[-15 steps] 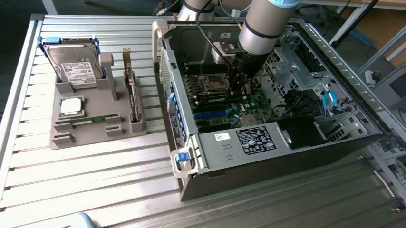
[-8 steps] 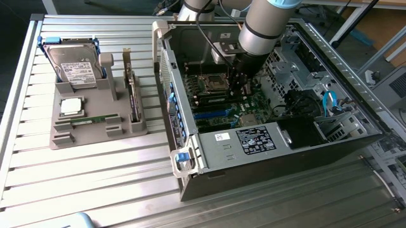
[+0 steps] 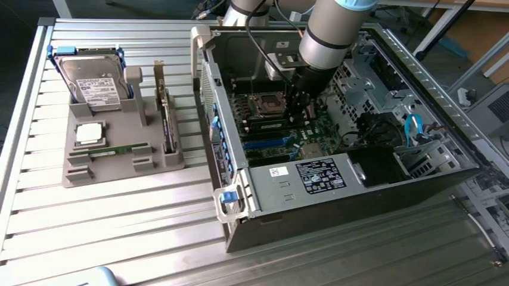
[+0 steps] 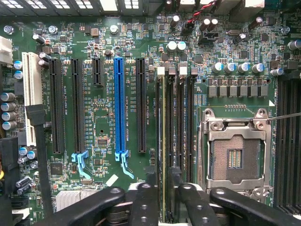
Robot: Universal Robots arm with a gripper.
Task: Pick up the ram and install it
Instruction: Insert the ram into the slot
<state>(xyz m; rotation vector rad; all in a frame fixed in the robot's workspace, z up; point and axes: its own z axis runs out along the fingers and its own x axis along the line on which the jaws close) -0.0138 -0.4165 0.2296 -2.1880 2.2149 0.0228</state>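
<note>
— Whereabouts of the ram?
— Standing on edge in a memory slot on the motherboard, the slot farthest from the CPU socket and just beside the last black expansion slot.
— And relative to the fingers?
— Straight between them: thin green edge up the middle of the gap, one black finger to each side, near one end of the stick.
— Clamped on it?
— No. Parted, clear of the stick on both sides, gripping nothing.
— And the gripper itself?
— Hanging low over the motherboard, deep inside the open computer case, at the end of the grey arm.
— Seated fully?
— Cannot tell from these angles.
</note>
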